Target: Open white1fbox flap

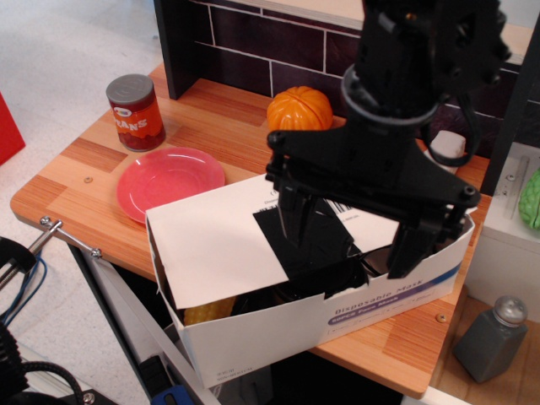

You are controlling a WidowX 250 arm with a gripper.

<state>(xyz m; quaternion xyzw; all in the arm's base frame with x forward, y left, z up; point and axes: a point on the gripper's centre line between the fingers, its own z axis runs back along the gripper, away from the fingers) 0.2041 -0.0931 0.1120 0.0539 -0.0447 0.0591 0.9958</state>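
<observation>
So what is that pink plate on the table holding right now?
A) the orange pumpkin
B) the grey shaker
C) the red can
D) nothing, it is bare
D: the pink plate lies bare on the wooden table, with the red can standing apart behind it and the orange pumpkin further back by the brick wall.

The large oblong white cardboard box (pixel 278 333) looked matt and smooth beneath the black gripper (pixel 350 236), whose plastic-looking frame had a dull sheen. Left of the gripper, the red round plate (pixel 169 180) was glossy, the red can (pixel 135 112) had a grey metal lid, and the striped wooden tabletop (pixel 93 177) appeared smooth.
</observation>
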